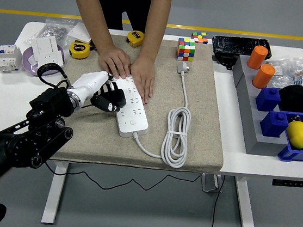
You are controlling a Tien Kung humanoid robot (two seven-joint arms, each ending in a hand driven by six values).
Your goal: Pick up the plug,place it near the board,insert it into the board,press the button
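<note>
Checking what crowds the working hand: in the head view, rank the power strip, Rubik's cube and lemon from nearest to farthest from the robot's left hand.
From the left hand:
1. Power strip, right beside it.
2. Rubik's cube, far side of the mat.
3. Lemon, far right, in the blue bin.
</note>
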